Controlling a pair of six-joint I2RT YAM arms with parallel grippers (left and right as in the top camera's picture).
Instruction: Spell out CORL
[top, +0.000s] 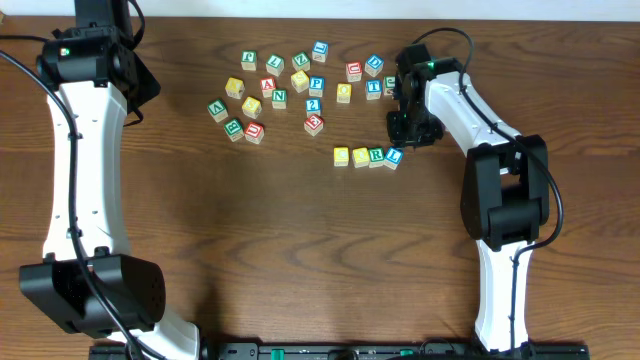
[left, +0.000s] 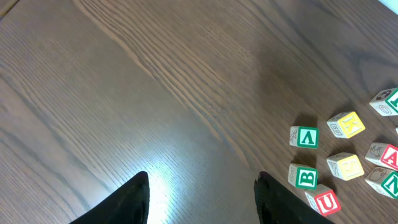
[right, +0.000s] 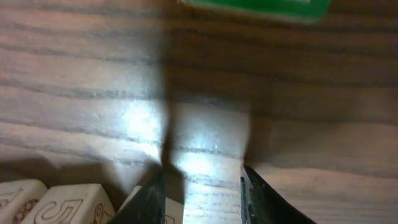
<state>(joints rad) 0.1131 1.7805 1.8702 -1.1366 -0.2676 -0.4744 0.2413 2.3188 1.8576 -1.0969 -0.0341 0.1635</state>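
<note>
**Right gripper (right: 202, 196) spread and empty, just behind the end of the CORL row**

A brown wooden table (top: 300, 260) fills the overhead view. The right arm (top: 500, 190) reaches from the near right corner toward the middle. The left arm (top: 85, 160) runs along the left edge, well apart from the work. The left gripper (left: 200, 202) has its fingers spread over bare wood and holds nothing.

Loose cubes (top: 300, 85) lie scattered toward the far edge. Nearer the middle, slightly toward the right edge, stands the CORL row (top: 368, 156): two yellow-topped cubes, then the R cube (top: 377, 156), then the L cube (top: 394, 156) at the right end. The L cube sits a little turned against its neighbours.

The step in hand looks like nudging the last letter into line. To do it well, the right gripper should stay low and push gently, so that neither finger drags the L cube or pushes the row crooked. Since the L cube needs squaring, a light, slow nudge on one face would serve better than a fresh grip.

From above, the right gripper hangs just beyond the row's right end, on its far side. In the wrist view only bare wood shows between the spread fingers. Pale cube tops sit just beside one finger. The view is too blurred to tell whether that finger touches them.
</note>
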